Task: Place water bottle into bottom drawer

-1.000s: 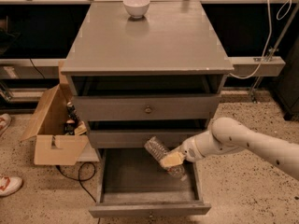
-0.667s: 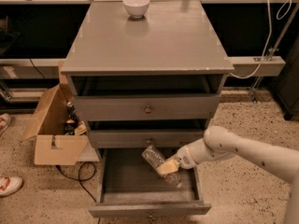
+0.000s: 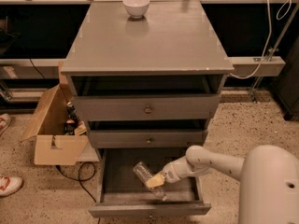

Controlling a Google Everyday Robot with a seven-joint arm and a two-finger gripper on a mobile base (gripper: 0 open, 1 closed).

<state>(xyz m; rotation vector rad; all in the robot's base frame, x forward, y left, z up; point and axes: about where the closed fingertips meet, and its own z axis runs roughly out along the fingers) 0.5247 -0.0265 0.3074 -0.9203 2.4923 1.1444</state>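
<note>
End effector inside open bottom drawer, clamped around middle of tilted water bottle.

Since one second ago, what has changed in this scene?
The pincer, still holding the water bottle, moved down and left, lowering it into the open bottom drawer. Nothing was let go. The white bowl, the upper drawers and the cardboard box stayed as they were.
</note>
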